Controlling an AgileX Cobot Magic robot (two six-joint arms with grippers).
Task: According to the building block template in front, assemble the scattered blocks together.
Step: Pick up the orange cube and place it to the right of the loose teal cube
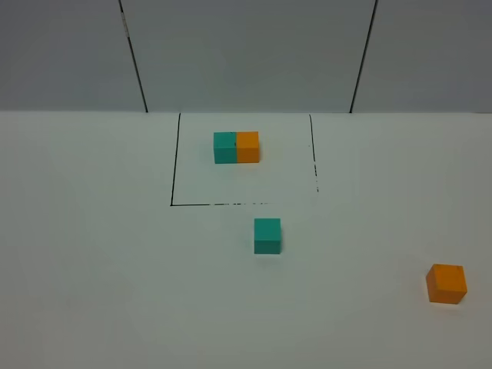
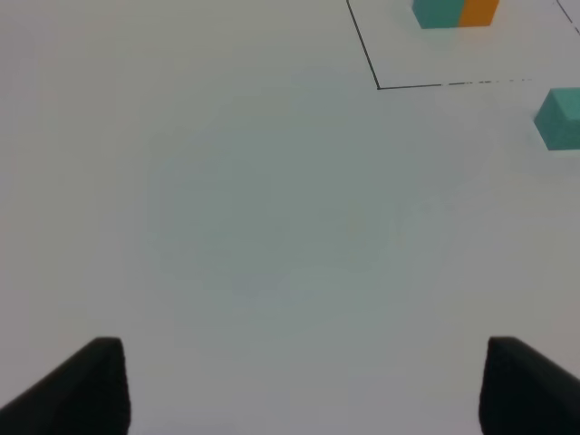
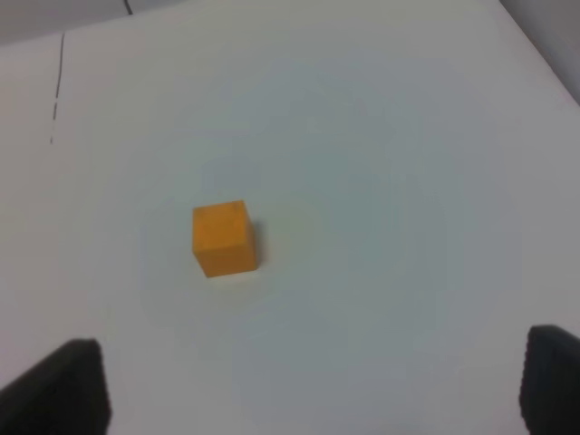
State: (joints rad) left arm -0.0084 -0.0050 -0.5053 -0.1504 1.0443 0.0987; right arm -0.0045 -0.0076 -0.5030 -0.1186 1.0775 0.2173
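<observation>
The template (image 1: 236, 147), a teal cube joined to an orange cube, sits inside a black-lined square at the back of the white table; it also shows in the left wrist view (image 2: 455, 12). A loose teal cube (image 1: 267, 235) lies just in front of the square and shows in the left wrist view (image 2: 562, 118). A loose orange cube (image 1: 447, 284) lies at the front right and shows in the right wrist view (image 3: 223, 238). My left gripper (image 2: 299, 385) is open and empty. My right gripper (image 3: 317, 390) is open, short of the orange cube. Neither gripper shows in the exterior view.
The black outline square (image 1: 173, 184) marks the template area on the table (image 1: 100, 254). A grey wall with two dark vertical seams (image 1: 134, 61) stands behind the table's far edge.
</observation>
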